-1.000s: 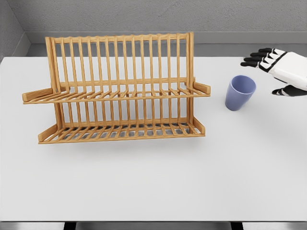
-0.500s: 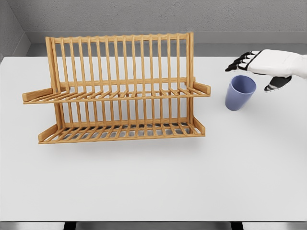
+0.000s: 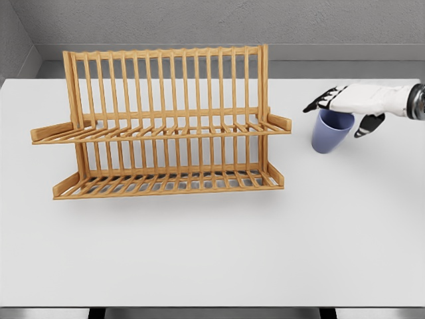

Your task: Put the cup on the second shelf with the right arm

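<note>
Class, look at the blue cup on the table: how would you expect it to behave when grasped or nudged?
The cup narrows toward its base, so a sideways nudge would probably tip it. It looks rigid, so it should hold its shape under the right hand above it. Its smooth, handle-free wall may slip.

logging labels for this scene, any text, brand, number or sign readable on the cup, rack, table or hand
None: no readable text anywhere.
The blue cup is plain, no print or logo.
The wooden dish rack shows bare slats only.
The white table carries no markings.
The right hand, over the cup's rim, shows no lettering.
</note>
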Robot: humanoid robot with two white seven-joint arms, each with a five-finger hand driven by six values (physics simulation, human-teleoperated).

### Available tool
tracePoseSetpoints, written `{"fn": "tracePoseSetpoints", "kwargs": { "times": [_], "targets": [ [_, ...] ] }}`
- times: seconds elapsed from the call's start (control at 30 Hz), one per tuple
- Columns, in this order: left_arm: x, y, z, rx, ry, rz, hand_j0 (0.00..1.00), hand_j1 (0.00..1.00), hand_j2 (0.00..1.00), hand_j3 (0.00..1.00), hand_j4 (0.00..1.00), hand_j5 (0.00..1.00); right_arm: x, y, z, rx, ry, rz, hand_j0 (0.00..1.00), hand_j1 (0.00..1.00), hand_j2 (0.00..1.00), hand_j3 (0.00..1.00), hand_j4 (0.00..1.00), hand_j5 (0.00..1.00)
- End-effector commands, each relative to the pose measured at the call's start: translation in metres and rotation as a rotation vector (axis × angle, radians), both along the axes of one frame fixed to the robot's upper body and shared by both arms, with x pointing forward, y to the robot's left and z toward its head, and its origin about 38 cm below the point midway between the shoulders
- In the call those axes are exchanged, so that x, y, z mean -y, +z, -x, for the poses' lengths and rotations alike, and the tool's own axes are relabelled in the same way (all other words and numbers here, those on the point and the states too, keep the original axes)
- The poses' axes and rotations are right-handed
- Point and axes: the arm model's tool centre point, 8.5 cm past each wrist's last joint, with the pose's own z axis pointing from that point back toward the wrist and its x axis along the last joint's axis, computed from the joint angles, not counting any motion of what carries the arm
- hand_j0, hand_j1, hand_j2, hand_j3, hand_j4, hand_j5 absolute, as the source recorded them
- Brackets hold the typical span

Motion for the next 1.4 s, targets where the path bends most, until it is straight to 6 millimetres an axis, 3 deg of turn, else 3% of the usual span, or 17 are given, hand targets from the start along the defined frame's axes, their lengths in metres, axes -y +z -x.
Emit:
{"fn": "tracePoseSetpoints", "kwargs": {
  "times": [0.0, 0.1, 0.17, 0.27, 0.37, 0.93, 1.37],
  "targets": [
    [0.0, 0.0, 0.0, 0.0, 0.0, 0.0, 1.0, 1.0, 1.0, 1.0, 1.0, 1.0, -0.001, -0.007, 0.0, -0.019, -0.002, 0.003, 1.0, 1.0, 1.0, 1.0, 1.0, 1.0],
    [0.0, 0.0, 0.0, 0.0, 0.0, 0.0, 1.0, 1.0, 1.0, 1.0, 1.0, 1.0, -0.001, -0.008, 0.0, -0.021, -0.002, 0.003, 1.0, 1.0, 1.0, 1.0, 1.0, 1.0],
    [0.0, 0.0, 0.0, 0.0, 0.0, 0.0, 1.0, 1.0, 1.0, 1.0, 1.0, 1.0, -0.001, -0.008, 0.0, -0.021, -0.002, 0.003, 0.92, 0.92, 0.92, 0.92, 0.92, 0.92],
    [0.0, 0.0, 0.001, -0.001, 0.0, 0.0, 1.0, 1.0, 1.0, 1.0, 1.0, 1.0, -0.006, -0.014, 0.001, -0.035, 0.005, 0.009, 0.91, 0.91, 0.91, 0.91, 0.91, 0.91],
    [0.0, 0.0, 0.0, -0.001, 0.0, 0.0, 1.0, 1.0, 1.0, 1.0, 1.0, 1.0, -0.005, -0.014, 0.001, -0.035, 0.004, 0.01, 0.78, 0.78, 0.78, 0.78, 0.78, 0.78],
    [0.0, 0.0, 0.001, -0.001, -0.001, 0.0, 1.0, 1.0, 1.0, 1.0, 1.0, 1.0, -0.006, -0.002, -0.002, -0.011, 0.005, -0.001, 0.71, 0.71, 0.71, 0.71, 0.71, 0.71],
    [0.0, 0.0, 0.0, 0.0, 0.0, 0.0, 1.0, 1.0, 1.0, 1.0, 1.0, 1.0, -0.004, 0.029, -0.008, 0.061, 0.002, -0.028, 0.7, 0.7, 0.7, 0.7, 0.7, 0.7]
  ]
}}
